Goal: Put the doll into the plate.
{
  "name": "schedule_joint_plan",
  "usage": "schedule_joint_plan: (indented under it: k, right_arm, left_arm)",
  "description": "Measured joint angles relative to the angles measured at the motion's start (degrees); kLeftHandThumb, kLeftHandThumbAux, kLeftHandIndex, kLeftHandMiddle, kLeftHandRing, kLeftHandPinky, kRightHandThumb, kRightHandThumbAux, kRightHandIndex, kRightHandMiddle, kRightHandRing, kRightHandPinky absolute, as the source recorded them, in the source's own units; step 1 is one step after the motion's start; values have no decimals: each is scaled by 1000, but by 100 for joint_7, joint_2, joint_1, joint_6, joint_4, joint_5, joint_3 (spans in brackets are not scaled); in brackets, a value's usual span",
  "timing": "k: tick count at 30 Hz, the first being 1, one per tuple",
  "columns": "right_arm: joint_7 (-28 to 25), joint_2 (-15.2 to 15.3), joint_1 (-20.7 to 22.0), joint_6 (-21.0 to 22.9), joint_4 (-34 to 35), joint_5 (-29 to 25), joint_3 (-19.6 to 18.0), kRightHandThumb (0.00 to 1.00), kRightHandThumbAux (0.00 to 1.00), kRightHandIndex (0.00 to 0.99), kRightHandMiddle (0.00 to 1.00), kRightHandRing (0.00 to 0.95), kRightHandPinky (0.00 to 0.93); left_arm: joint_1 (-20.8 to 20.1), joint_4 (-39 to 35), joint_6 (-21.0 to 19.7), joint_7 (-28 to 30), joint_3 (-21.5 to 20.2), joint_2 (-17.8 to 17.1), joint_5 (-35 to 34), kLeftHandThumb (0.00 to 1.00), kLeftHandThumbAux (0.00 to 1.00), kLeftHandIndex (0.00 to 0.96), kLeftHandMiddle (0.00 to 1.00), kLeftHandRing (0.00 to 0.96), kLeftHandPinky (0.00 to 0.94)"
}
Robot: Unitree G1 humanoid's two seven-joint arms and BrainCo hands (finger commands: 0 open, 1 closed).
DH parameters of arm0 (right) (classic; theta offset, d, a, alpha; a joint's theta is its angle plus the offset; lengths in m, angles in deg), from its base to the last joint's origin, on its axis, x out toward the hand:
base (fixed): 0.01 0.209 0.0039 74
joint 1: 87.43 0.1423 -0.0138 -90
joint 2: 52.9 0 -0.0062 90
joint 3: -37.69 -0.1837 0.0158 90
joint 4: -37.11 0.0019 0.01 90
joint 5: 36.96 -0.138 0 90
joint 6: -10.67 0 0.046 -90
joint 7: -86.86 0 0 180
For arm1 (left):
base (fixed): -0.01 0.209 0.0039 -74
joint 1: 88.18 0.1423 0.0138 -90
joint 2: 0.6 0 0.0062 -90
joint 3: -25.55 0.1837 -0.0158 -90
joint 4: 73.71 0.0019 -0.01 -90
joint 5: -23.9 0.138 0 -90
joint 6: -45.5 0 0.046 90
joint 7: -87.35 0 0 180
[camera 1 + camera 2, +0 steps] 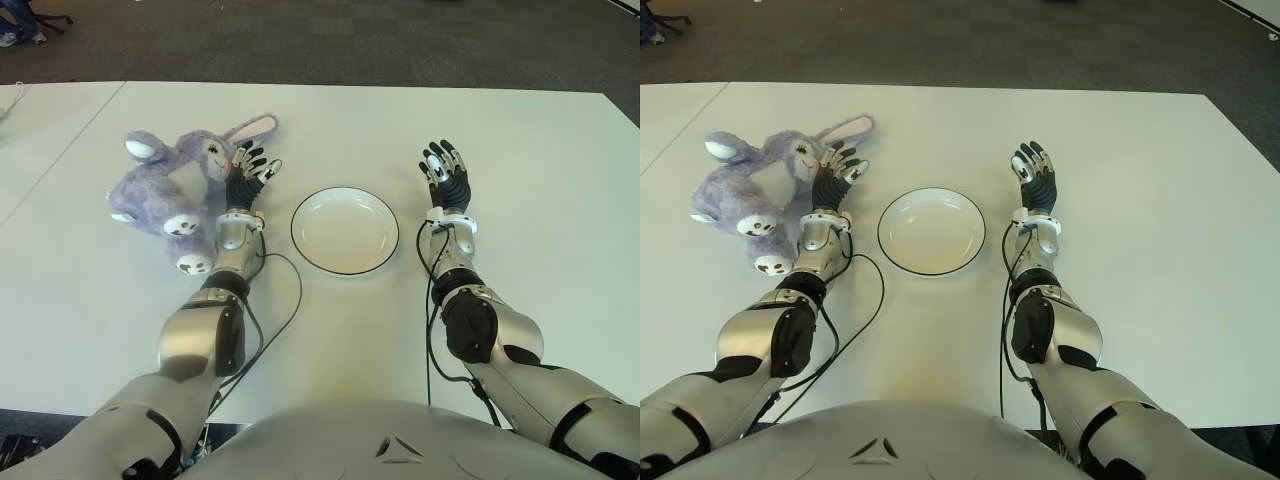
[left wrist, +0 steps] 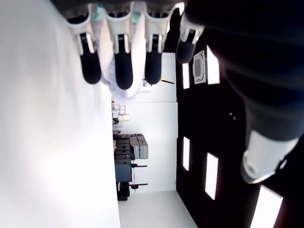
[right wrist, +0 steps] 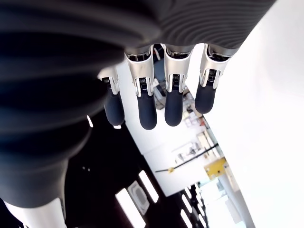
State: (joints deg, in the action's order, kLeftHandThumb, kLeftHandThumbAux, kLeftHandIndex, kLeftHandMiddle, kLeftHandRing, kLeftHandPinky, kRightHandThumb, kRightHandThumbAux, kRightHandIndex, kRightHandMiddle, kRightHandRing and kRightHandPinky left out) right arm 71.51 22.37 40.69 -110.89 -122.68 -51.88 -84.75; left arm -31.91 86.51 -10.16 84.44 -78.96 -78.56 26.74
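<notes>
Your left hand [image 1: 250,170] is the closer one by far: the purple bunny doll [image 1: 180,185] lies just to its left, with the head right beside the spread, empty fingers. The doll's long axis runs from its ear at far right to its feet at near left. The plate [image 1: 345,231] sits between both hands, with the right hand [image 1: 445,175] open on its right. The eye views show all this; the left wrist view catches only a sliver of fur behind the fingertips [image 2: 124,76].

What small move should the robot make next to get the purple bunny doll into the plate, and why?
Probably move the open left hand right, off the plush rabbit. Its fingers are spread and hold nothing, right beside the rabbit's head, while the white plate sits just to its right with nothing in it. The right hand shows open on the plate's right side, too far from the toy.
</notes>
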Motion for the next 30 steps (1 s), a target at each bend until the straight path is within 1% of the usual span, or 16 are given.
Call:
schedule_joint_plan:
  k: [9,14,21,22,26,28,29,30]
  right_arm:
    - [0,-1,1,0,0,-4,-8,0,781,196,217,181,159]
    - [0,-2,1,0,0,-6,-11,0,780,194,224,186,167]
    - [3,-5,6,0,1,-5,-9,0,774,194,230,184,161]
    - [3,-7,8,0,1,-5,-9,0,769,192,227,182,161]
    - [3,-12,16,0,1,-4,-9,0,767,190,224,179,161]
    - [3,-19,25,0,1,-4,-9,0,773,192,222,178,163]
    - [3,-24,30,0,1,-5,-9,0,771,192,217,173,151]
    - [3,-26,34,0,1,-6,-10,0,770,193,216,171,148]
  left_arm:
    - [-23,0,-79,-135,52,-1,55,0,657,106,191,215,236]
    - [-44,-5,-142,-399,267,7,210,0,665,114,196,212,221]
    - [-132,-31,-134,-876,795,130,677,2,691,110,183,197,187]
    - [-151,-29,-134,-927,878,150,746,28,701,98,181,198,202]
    - [-268,4,-156,-1244,1214,198,1089,53,704,89,181,200,214]
    - [-316,20,-176,-1435,1405,202,1270,76,692,81,168,192,205]
    - [-324,17,-172,-1542,1521,197,1363,90,663,73,146,174,187]
    - [-331,8,-167,-1686,1631,183,1494,94,655,70,140,169,183]
